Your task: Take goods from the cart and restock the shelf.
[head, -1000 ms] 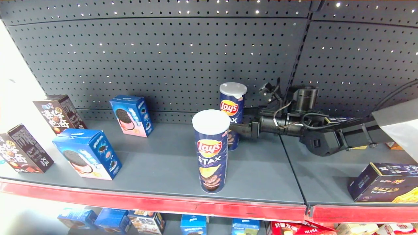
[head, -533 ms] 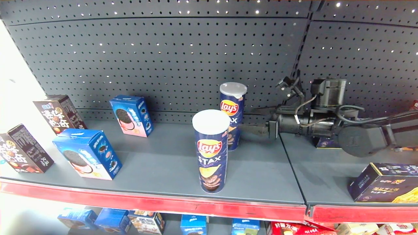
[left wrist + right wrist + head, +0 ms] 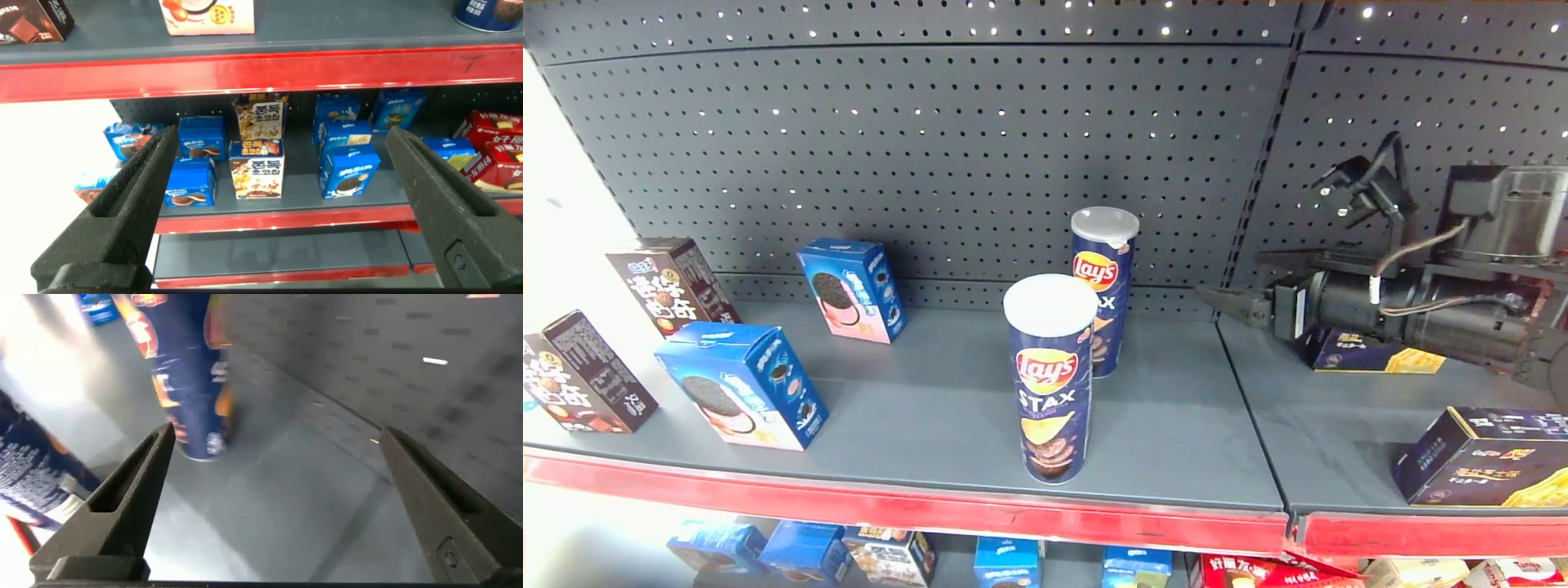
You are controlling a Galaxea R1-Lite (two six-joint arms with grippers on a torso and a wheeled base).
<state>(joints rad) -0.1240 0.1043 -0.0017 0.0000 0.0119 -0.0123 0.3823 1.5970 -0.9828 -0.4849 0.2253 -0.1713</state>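
Two tall blue chip cans with white lids stand on the grey shelf (image 3: pixel 931 408). One can (image 3: pixel 1049 376) is near the front edge, the other (image 3: pixel 1103 290) stands behind it close to the pegboard. My right gripper (image 3: pixel 1229 275) hovers over the shelf to the right of the rear can, well apart from it, open and empty. In the right wrist view its open gripper (image 3: pixel 276 434) points toward a chip can (image 3: pixel 192 384). My left gripper (image 3: pixel 282 135) is open and empty below the red shelf edge (image 3: pixel 261 69), facing a lower shelf of blue cookie boxes (image 3: pixel 347 167).
Blue cookie boxes (image 3: pixel 739 384) (image 3: pixel 854 287) and brown boxes (image 3: pixel 674 282) (image 3: pixel 584 371) stand on the shelf's left part. Dark flat boxes (image 3: pixel 1486 457) (image 3: pixel 1364 351) lie on the right section under my right arm. A pegboard wall (image 3: pixel 931 147) closes the back.
My right gripper has drawn back to the right and slightly up, from beside the rear chip can to well clear of it. Both cans stand where they were.
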